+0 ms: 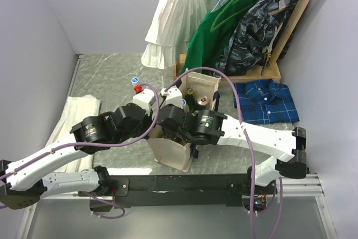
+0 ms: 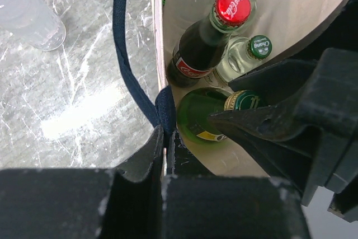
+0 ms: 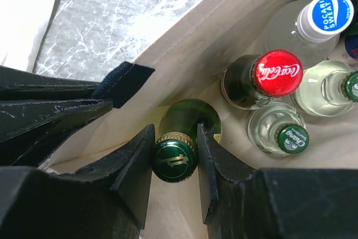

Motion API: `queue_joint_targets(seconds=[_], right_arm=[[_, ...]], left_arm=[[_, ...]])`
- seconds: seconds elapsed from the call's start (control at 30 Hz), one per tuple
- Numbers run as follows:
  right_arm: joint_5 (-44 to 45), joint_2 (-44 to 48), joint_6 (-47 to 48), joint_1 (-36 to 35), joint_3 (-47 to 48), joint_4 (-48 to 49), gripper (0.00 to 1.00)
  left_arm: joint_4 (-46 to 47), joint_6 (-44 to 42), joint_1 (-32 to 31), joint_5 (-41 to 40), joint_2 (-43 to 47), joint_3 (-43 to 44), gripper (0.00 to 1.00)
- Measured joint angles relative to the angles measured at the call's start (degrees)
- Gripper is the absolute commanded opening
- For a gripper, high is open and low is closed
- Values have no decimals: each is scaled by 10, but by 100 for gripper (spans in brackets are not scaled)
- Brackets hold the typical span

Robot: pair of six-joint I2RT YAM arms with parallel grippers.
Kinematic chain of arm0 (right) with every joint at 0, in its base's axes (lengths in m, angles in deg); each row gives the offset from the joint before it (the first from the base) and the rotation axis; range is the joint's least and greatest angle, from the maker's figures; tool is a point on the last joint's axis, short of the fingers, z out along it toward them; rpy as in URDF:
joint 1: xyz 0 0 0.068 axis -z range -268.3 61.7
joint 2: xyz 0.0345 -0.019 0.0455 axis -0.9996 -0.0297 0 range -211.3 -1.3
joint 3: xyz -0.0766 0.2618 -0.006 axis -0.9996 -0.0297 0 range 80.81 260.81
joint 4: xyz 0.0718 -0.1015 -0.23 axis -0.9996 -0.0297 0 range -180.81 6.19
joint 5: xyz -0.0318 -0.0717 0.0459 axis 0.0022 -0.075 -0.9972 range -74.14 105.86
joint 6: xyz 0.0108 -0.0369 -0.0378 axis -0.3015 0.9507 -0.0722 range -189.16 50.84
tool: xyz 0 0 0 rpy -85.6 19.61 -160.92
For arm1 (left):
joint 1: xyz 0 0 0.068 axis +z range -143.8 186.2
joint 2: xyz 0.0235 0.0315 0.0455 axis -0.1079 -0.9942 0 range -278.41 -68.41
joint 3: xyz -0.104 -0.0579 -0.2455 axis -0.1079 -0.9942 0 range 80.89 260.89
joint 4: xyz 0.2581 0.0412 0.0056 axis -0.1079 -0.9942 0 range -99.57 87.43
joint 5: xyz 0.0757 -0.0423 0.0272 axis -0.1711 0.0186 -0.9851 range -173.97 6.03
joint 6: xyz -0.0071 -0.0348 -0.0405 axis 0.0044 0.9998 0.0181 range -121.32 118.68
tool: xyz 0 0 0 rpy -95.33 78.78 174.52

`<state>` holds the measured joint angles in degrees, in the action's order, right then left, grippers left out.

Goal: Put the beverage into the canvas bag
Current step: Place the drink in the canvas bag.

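Left gripper [image 2: 165,138] is pinched shut on the navy handle of the canvas bag [image 2: 305,20], at the rim, holding the mouth open. Right gripper [image 3: 174,150] clasps the green bottle [image 3: 187,117] at its cap, inside the bag at lower centre. It would do best to lower straight until the base settles, then let go. To the right, the Coca-Cola bottle [image 3: 278,73] and a Chang bottle [image 3: 292,136] crowd close.
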<state>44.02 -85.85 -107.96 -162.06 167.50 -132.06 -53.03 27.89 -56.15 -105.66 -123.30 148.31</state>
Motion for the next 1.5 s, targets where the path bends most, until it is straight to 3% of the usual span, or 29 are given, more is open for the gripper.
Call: queue_joint_targets(seconds=[1.5], right_arm=[[-33,-28,-5,14,-53,46,0]], left_arm=[[-2,0,0,-1,3,0,1]])
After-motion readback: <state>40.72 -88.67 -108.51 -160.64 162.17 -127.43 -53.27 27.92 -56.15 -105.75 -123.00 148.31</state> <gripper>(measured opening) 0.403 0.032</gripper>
